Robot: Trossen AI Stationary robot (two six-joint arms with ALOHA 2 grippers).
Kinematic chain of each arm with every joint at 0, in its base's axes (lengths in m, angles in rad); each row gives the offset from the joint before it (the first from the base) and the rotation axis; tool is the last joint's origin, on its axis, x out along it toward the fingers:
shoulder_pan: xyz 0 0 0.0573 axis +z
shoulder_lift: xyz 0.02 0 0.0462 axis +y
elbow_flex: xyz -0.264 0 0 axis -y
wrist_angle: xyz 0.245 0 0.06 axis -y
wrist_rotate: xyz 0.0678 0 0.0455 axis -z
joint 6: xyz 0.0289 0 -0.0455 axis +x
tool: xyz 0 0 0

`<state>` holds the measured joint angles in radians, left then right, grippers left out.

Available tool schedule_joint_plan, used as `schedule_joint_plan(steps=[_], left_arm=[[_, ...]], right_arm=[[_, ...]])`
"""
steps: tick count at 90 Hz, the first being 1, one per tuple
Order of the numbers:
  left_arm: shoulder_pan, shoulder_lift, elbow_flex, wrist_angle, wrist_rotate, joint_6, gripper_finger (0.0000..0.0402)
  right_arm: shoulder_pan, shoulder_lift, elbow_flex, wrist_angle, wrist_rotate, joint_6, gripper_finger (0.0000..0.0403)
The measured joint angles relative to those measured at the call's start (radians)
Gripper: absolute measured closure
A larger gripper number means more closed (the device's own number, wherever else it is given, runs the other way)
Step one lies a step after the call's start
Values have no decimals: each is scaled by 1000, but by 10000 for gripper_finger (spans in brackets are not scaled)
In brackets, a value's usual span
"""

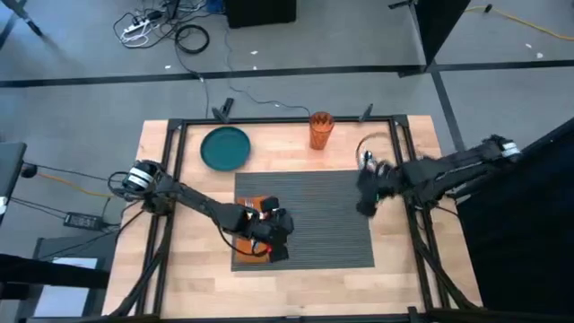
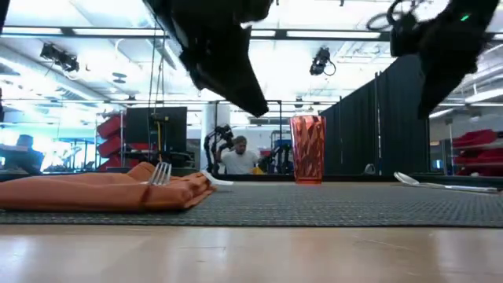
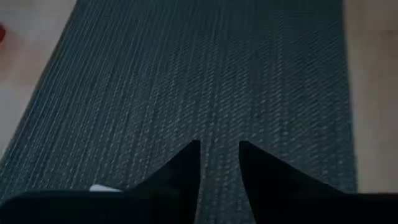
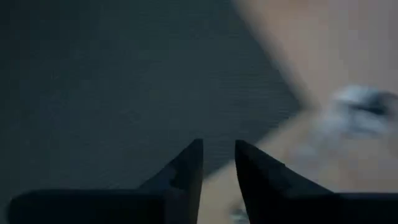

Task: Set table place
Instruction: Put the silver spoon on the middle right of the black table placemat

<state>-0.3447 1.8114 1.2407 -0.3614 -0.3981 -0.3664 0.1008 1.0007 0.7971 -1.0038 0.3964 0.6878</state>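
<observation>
Partly, left claw [image 1: 280, 235] hiding napkin [image 1: 254, 208], fork [image 2: 159, 173]

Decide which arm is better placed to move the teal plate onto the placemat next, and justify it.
Probably left: the plate sits on the table's left half, nearer the left gripper over the placemat. The right gripper hovers at the mat's far right edge.

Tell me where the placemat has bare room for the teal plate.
The middle of the placemat is bare, between the left pincer over the orange napkin and fork at its left end, and the right pincer over its right edge. The spoon crowds that right side. The teal plate and orange cup stand behind the mat.
</observation>
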Motion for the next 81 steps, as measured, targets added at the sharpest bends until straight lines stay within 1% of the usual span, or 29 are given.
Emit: schedule_joint_plan(steps=[9,21,26,35,44,50,68,81], left_arm=[[18,0,-36,36,9,19,308],[42,0,-87,146,35,49,308],[54,0,-108,186,61,52,308],[69,0,-137,241,87,52,308],[72,0,-146,239,92,52,308],[74,0,-147,238,93,60,308],[74,0,-147,266,93,105,308],[74,0,-147,275,93,127,308]], right_arm=[[-188,-30,-15,-14,-16,-66,294],[-412,-18,-61,11,-99,-180,251],[-487,-2,-81,40,-133,-218,237],[-592,34,-115,98,-154,-266,220],[-664,82,-147,155,-189,-304,213],[-698,118,-162,175,-193,-318,214],[-759,212,-198,272,-195,-336,231],[-794,273,-198,285,-197,-326,248]])
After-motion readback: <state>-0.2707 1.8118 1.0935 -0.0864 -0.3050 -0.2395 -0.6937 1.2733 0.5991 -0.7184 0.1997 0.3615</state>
